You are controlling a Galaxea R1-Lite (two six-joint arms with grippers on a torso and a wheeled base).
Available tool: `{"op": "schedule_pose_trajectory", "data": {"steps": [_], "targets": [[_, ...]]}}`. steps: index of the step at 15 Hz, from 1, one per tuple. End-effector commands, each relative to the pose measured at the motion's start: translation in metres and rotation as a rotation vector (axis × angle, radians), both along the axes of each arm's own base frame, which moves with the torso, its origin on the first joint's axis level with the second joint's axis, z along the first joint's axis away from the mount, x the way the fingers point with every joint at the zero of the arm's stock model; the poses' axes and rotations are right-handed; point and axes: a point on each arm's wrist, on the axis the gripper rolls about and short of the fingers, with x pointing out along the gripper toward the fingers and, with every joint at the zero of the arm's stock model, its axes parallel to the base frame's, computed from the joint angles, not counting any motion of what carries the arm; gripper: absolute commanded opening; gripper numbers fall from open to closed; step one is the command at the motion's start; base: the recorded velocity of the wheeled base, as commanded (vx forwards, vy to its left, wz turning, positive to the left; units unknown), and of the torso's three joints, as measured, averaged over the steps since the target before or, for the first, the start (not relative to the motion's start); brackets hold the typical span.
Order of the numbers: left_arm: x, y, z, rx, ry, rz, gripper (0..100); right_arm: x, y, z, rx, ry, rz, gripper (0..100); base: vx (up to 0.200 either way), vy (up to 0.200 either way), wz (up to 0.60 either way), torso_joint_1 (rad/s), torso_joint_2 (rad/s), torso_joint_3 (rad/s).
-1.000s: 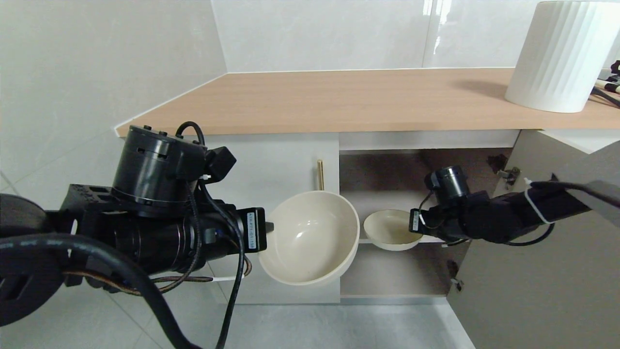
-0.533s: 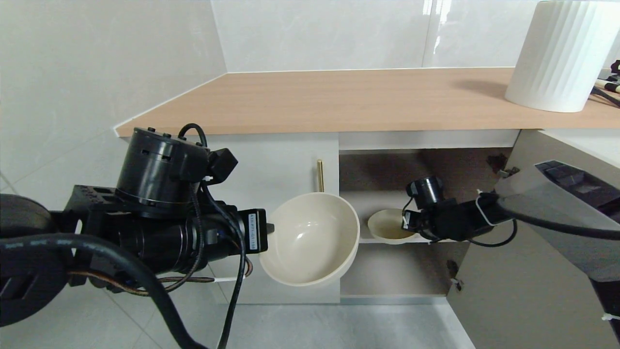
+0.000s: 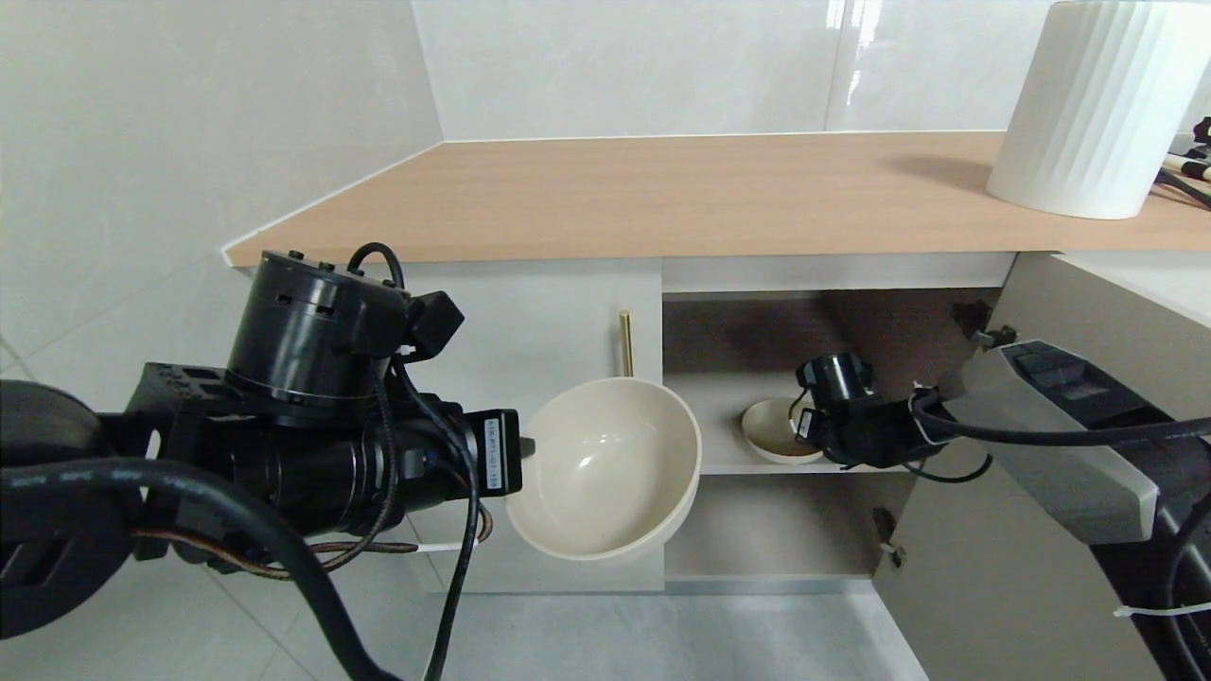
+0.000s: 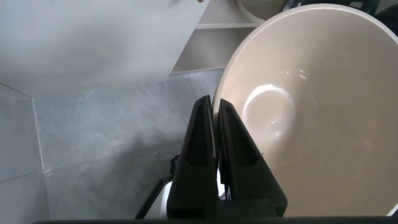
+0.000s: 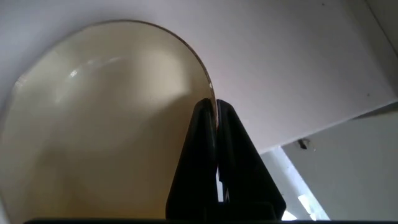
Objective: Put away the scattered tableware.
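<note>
L gripper (image 3: 526, 443) is clamped on the near rim of the big bowl (image 3: 605, 468). On the left wrist cam both fingers (image 4: 200, 130) are squeezed together w/ the rim edge pinched between them, one finger inside the bowl, one outside. Big bowl is cream and held in the air in front of the cupboard (image 3: 833, 272). It's tipped so the inside faces up and toward me, and it overlaps the closed L door (image 3: 530, 322) and the edge of the open compartment. R gripper (image 3: 802, 430) is pinched tight on the rim of the small bowl (image 3: 771, 427), same sort of grip: on the right wrist cam the rim is caught between the two fingers. Small bowl, also cream, is inside the cupboard at the white shelf (image 3: 710, 426), toward its front edge. Can't tell if its base sits flat on the shelf or is a bit lifted. The 2 bowls are apart, big one nearer me and to the left of the small one. Brass handle (image 3: 625, 342) stands upright on the closed door just above the big bowl. R door (image 3: 993, 567) is swung open to the right, w/ a dark back panel (image 3: 757, 331) behind the shelf. Wooden countertop (image 3: 662, 189) runs over the cupboard, w/ a white ribbed container (image 3: 1097, 104) at its R end. Grey tiled floor (image 3: 615, 634) lies below.
</note>
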Motion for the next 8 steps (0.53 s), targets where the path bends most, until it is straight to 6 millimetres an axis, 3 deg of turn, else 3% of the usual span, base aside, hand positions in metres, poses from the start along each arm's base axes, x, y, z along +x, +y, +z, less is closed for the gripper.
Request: {"op": "schedule_pose_trajectory", "data": {"steps": [1,6,7,8], "targets": [[0.0008,-0.0006,-0.0010,0.001,0.002,0.001,0,0.0040,-0.0003,-0.0084,-0.003,0.004,-0.004,0,0.000,0.000,0.00,0.000,0.00,0.000],[0.0020,-0.0014,-0.0032,0.007,0.010,0.001,0,0.0101,0.0010,-0.0064,-0.013,-0.026,-0.025,0,0.000,0.000,0.00,0.000,0.00,0.000],[0.0021,-0.0015,-0.0040,0.007,0.013,0.002,0,0.0101,0.0018,-0.0053,-0.010,-0.029,-0.024,100,0.000,0.000,0.00,0.000,0.00,0.000],[0.0023,-0.0016,-0.0035,0.005,0.010,0.002,0,0.0105,0.0019,-0.0047,-0.008,-0.034,-0.025,100,0.000,0.000,0.00,0.000,0.00,0.000]]}}
